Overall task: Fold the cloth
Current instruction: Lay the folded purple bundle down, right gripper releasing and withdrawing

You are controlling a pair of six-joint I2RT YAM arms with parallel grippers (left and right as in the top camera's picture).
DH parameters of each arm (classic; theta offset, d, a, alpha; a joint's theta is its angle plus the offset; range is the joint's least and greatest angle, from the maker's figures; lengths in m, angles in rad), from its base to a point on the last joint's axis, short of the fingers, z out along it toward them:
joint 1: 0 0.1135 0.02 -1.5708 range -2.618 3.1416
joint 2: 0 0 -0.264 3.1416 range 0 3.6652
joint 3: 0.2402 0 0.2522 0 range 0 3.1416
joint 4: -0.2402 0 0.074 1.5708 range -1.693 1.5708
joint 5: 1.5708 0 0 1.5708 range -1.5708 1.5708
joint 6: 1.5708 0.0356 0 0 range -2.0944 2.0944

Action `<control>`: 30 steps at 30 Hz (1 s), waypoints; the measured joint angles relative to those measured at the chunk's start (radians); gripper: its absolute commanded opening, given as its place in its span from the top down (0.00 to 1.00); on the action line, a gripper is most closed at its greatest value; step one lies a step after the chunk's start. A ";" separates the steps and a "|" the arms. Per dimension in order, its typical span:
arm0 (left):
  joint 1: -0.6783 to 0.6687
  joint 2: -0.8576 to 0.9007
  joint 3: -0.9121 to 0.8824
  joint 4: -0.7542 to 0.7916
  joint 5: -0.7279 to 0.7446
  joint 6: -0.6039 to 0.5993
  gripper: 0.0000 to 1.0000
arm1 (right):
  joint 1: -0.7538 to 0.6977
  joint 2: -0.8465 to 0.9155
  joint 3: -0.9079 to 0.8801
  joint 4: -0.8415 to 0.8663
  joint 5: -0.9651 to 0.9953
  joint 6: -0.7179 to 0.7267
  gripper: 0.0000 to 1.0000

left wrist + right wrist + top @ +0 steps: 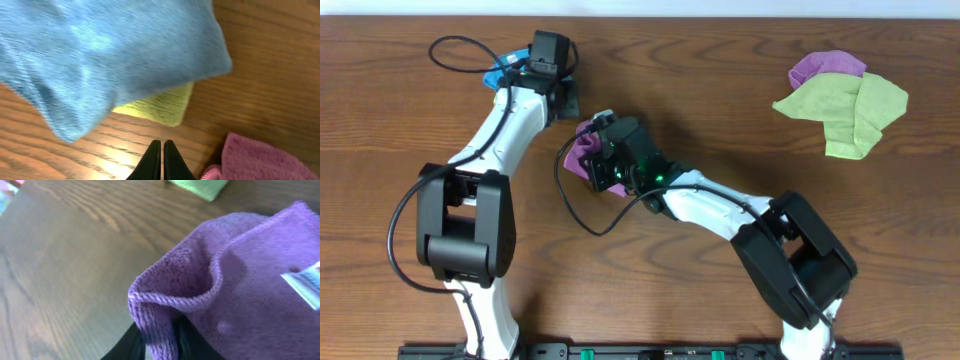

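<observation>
Purple cloth (240, 295) up close, its hemmed edge bunched into a fold and pinched between the dark fingers of the right pincer (160, 345), a white tag (305, 282) showing on the fabric toward the right. Beyond the fold, bare wood-grain table (75, 255). Seen from above, same cloth crumpled in a small heap near the middle of the table, one end in that pincer's grip. Farther back on the left side, left pincer (162, 160) with black tips pressed together and gripping nothing, pointed toward a yellow-green cloth (165, 107) lying flat beneath a larger blue cloth (100, 55), only its corner showing. Toward the far right of the table, a light green cloth (845, 110) rumpled and overlapping a second purple cloth (825, 68), well apart from both pincers.
</observation>
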 measured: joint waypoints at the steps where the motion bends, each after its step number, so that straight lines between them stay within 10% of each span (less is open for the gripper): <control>1: 0.007 -0.004 0.000 0.000 -0.002 0.000 0.94 | 0.006 0.000 0.000 0.000 -0.006 -0.002 0.71; 15: 0.066 -0.052 0.000 0.000 -0.007 0.004 0.71 | 0.035 0.000 0.003 0.004 -0.056 -0.019 0.49; 24: 0.067 -0.072 0.000 -0.017 -0.007 0.006 0.25 | 0.027 -0.017 0.069 -0.051 -0.115 -0.022 0.40; 30: 0.067 -0.125 0.000 -0.033 0.002 0.003 0.04 | -0.054 -0.125 0.070 -0.184 -0.073 -0.028 0.04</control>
